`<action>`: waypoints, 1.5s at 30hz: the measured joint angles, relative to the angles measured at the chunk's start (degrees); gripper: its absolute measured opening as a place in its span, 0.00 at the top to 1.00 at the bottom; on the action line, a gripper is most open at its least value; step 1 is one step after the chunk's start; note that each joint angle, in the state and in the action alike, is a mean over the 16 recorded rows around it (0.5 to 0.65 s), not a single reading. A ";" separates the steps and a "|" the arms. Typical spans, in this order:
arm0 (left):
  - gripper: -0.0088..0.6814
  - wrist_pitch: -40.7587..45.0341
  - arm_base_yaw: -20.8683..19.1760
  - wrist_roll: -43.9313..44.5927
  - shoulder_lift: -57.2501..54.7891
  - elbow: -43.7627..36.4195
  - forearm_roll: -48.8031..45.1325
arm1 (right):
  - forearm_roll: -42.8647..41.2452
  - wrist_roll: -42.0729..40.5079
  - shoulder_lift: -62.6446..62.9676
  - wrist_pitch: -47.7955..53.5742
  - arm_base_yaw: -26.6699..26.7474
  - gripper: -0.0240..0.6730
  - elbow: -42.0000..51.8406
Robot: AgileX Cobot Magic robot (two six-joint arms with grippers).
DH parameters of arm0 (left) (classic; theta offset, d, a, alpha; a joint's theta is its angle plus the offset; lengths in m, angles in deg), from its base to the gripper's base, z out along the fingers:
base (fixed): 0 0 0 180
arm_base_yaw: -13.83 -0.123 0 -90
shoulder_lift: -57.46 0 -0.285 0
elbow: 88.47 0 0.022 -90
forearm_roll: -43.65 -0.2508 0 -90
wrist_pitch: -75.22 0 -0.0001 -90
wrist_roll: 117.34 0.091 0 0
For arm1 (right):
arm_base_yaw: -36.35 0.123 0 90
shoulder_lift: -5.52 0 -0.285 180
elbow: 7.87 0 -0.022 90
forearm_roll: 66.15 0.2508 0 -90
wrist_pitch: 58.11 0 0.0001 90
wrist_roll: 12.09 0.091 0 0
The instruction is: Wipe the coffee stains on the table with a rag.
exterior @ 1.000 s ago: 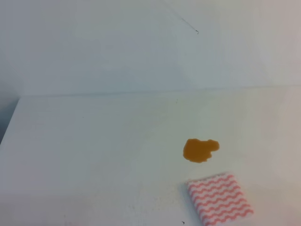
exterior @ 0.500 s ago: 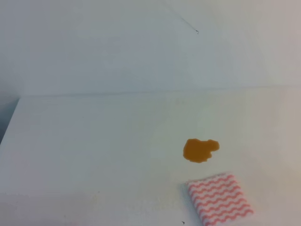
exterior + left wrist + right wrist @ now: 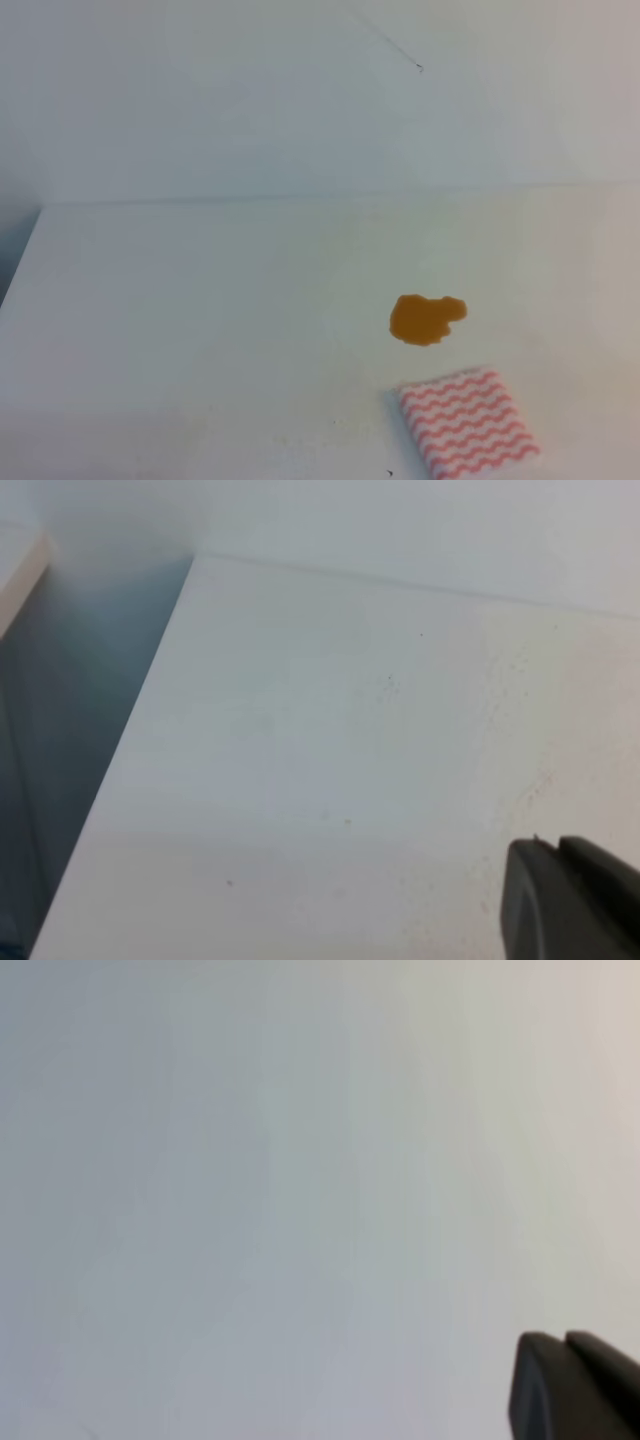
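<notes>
**Stain and rag untouched; both grippers off to the sides**

Nothing has shifted over the last second: the stain (image 3: 427, 319) and the rag (image 3: 467, 422) lie where they lay on the table (image 3: 200, 320), so wiping has not begun. The rag sits just below the stain, apart from it. The left gripper (image 3: 572, 900) and right gripper (image 3: 575, 1388) show closed, empty fingers, neither near the rag.

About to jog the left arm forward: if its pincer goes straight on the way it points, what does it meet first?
Probably only bare table: the left pincer points across empty white tabletop toward the far edge. Neither rag nor stain shows in that view; depth is unclear.
</notes>
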 joint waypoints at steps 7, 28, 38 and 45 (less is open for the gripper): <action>0.99 0.12 0.00 0.00 -0.10 0.16 0.00 | 1.12 -1.95 -2.99 19.76 0.00 0.97 -9.43; 0.99 0.12 0.00 0.00 0.00 0.00 0.00 | 28.16 -31.70 -52.50 57.12 5.58 0.97 -33.85; 0.99 -0.06 0.00 0.00 0.00 0.00 0.00 | 33.97 -45.14 -74.53 48.60 22.41 0.83 -35.53; 0.99 0.00 0.00 0.00 0.00 0.00 0.00 | 32.39 -48.64 -88.86 44.48 30.29 0.50 -40.70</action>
